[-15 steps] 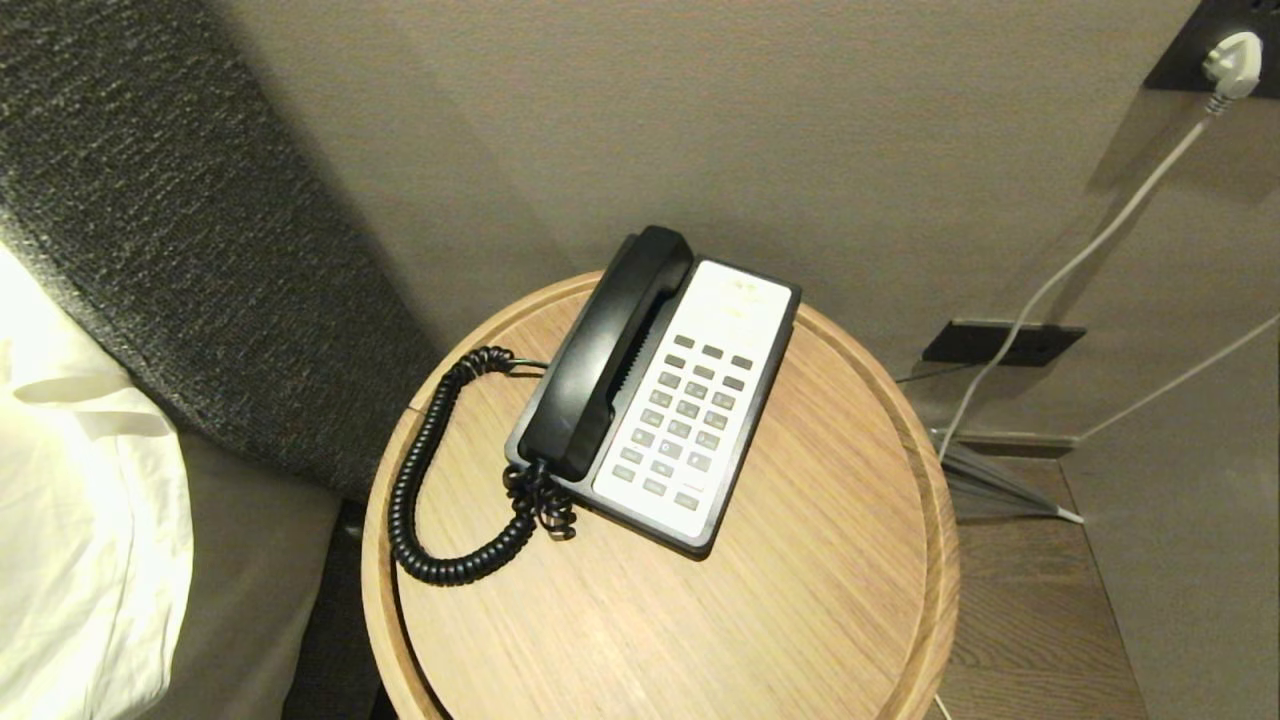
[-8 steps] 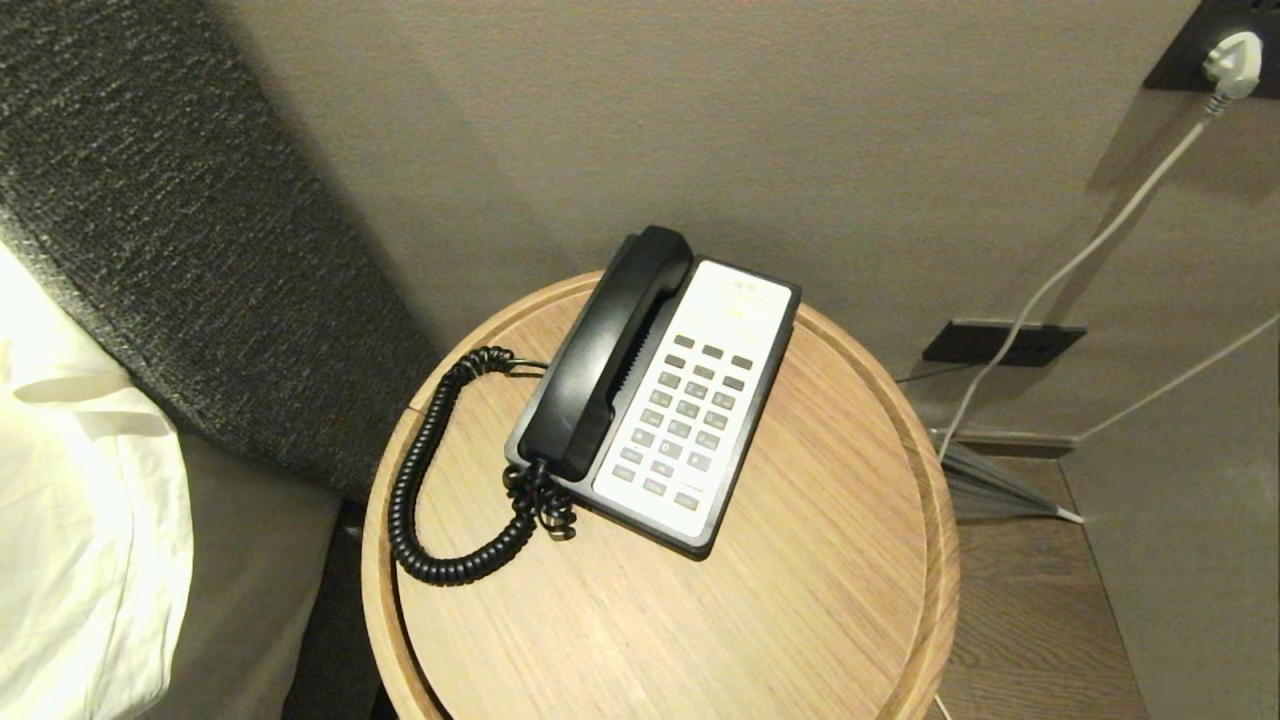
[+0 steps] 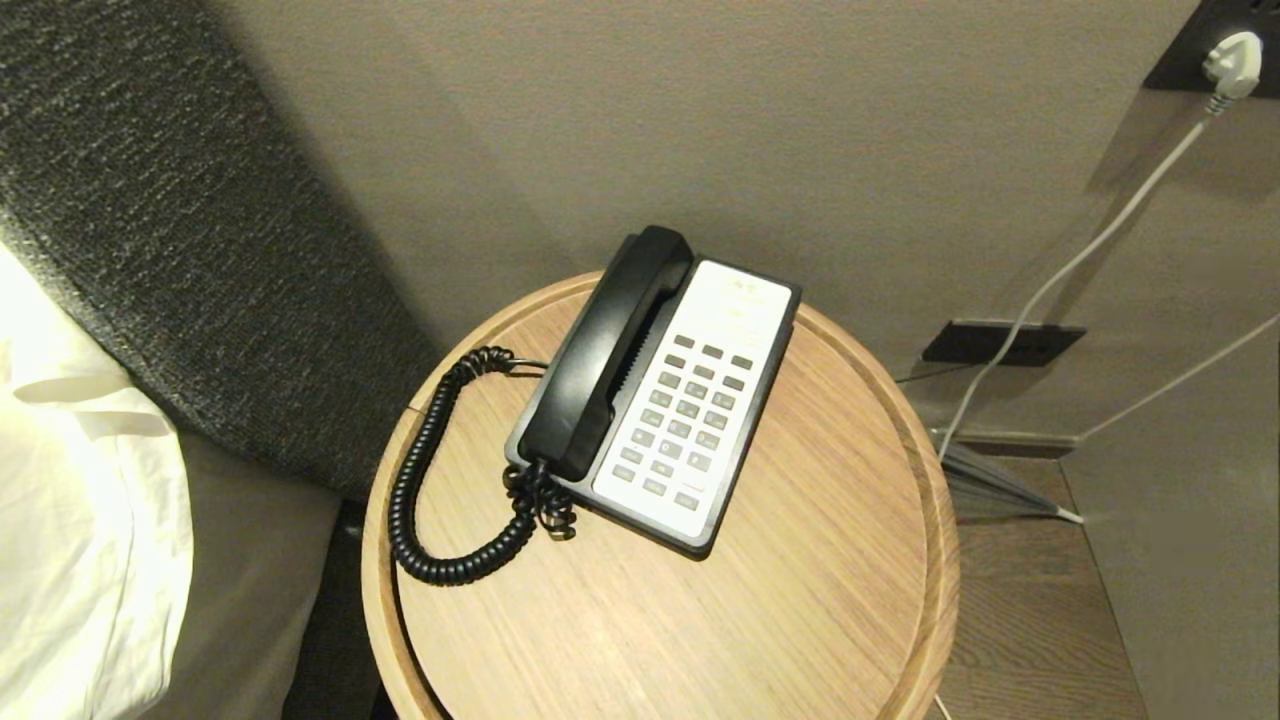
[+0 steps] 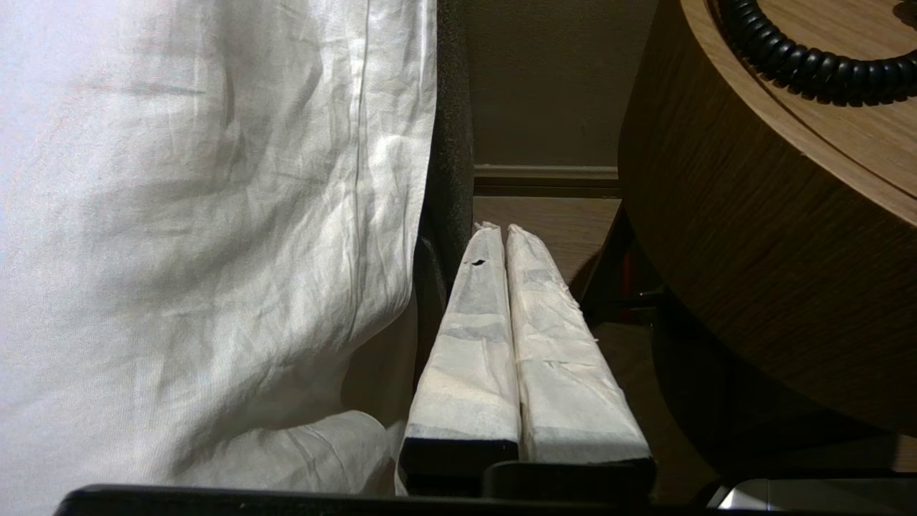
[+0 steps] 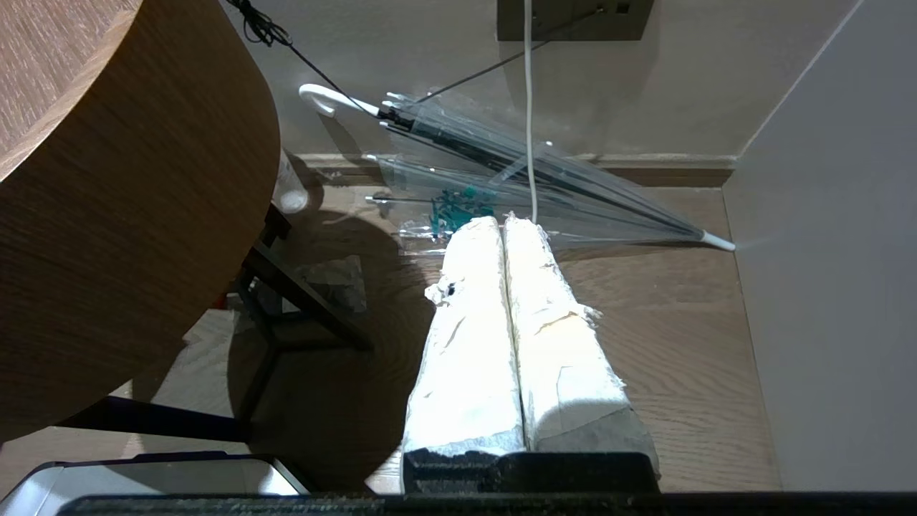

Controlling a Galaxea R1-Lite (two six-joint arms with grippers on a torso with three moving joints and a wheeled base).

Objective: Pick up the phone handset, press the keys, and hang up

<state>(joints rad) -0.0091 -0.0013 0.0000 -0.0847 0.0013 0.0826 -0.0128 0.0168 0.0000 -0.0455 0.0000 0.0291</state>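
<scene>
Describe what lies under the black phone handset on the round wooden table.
The phone handset rests in the cradle along the left side of the black-and-white phone base, beside the keys. The cradle surface beneath is covered, apart from a ribbed strip.

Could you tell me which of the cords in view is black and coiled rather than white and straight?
The handset cord looping over the round table; the wall cables are white and straight.
</scene>
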